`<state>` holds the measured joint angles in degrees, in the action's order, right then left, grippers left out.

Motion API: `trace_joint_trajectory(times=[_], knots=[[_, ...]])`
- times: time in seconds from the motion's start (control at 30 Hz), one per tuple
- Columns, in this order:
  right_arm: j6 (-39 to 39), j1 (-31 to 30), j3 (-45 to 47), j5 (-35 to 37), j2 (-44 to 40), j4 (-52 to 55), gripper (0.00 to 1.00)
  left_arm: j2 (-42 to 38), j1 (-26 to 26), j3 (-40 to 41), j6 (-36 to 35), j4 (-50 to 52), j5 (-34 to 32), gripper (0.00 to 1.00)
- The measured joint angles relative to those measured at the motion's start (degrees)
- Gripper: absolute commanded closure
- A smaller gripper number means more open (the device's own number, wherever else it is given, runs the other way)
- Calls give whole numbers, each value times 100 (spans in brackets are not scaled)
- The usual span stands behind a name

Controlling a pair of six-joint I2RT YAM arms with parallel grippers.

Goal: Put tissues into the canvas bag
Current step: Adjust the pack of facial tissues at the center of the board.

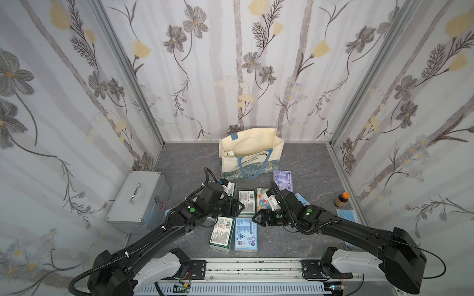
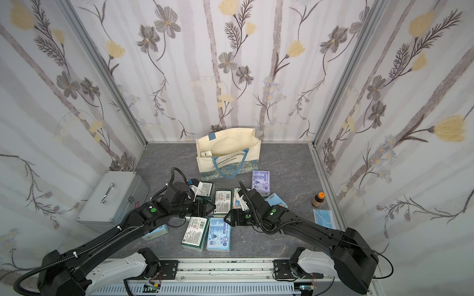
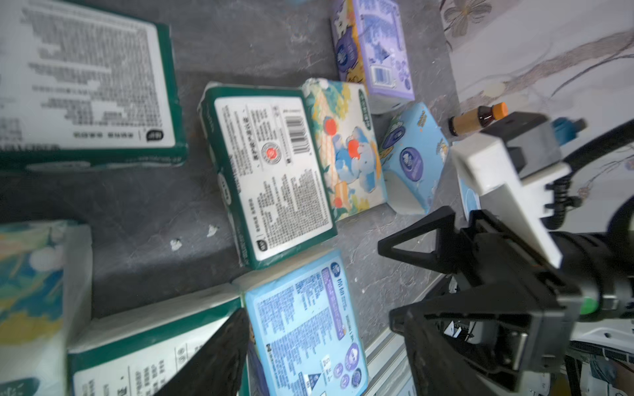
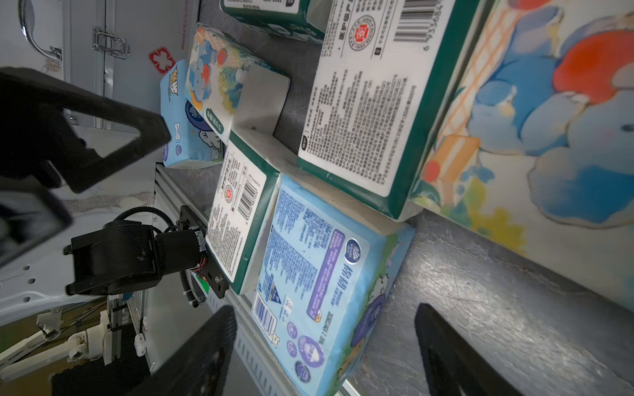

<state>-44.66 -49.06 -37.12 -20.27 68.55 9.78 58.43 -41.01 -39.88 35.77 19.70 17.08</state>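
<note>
Because the black left tool [image 1: 239, 207] and the black right tool [image 1: 255, 219] face each other almost tip to tip above the cluster, the first hazard is contact between them if both descend together. On the near part of the grey stone-pattern worktop [image 1: 295, 238], a dark green soft pack with a white barcode label [image 1: 221, 233] touches a light blue soft pack [image 1: 246, 234]. Closing on either could drag its neighbour. Beyond them, a second dark green labelled pack [image 1: 247, 201] abuts a white pack printed with a blue elephant [image 1: 264, 196], and slack wrap may slip from narrow fingers. These tissues all lie outside the cream canvas bag with blue strap handles [image 1: 251, 153], which stands farthest back by the wall. Its front strap hangs loose over the front face and could snag a pack, or the soft bag could tip.

Both arms reach forward and inward, low over the packs. Each tool is released, grasping nothing.
</note>
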Motion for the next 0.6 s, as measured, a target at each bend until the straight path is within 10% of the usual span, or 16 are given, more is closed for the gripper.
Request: trace_joint_trajectory(times=[0.6], knots=[[7,-37,-127,529,-302,57,16,925,-1266,332,931,-372,-675,31]])
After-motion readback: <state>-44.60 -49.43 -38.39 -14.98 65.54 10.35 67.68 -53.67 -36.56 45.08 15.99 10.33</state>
